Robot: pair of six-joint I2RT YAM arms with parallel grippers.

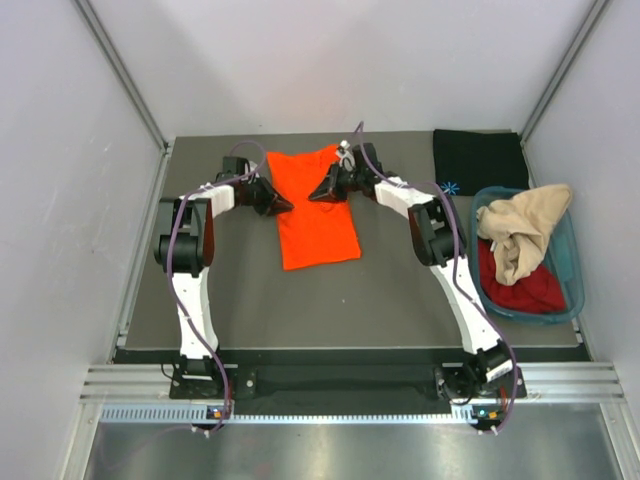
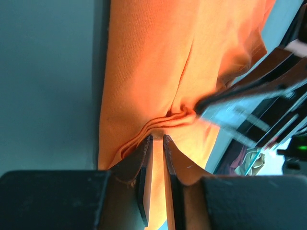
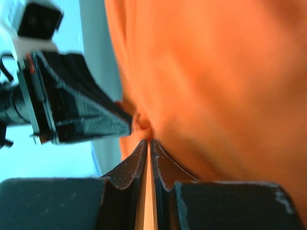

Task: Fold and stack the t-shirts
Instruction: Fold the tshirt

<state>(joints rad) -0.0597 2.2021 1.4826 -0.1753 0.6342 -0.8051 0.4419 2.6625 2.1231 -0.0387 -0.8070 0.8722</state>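
Orange t-shirt point(image 1: 315, 215) lay spread on the table point(image 1: 400, 300), well apart from the teal tub point(image 1: 573, 270), with the left gripper point(image 2: 156, 140) pinching a bunched fold at one edge and the right gripper point(image 3: 147, 142) clamped close beside it. Behind the tub, a folded black t-shirt point(image 1: 480, 155) showed a light-blue star mark point(image 1: 450, 187). A beige t-shirt point(image 1: 525, 230) and a dark red t-shirt point(image 1: 528, 292) lay heaped inside the tub.

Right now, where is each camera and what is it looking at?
Top camera: high behind the arms, looking down at the table; both arms show.
Left wrist: on the left arm, looking along the left gripper pinching the orange t-shirt.
Right wrist: along the right gripper, same shirt.
Shared: each wrist view shows the other gripper.
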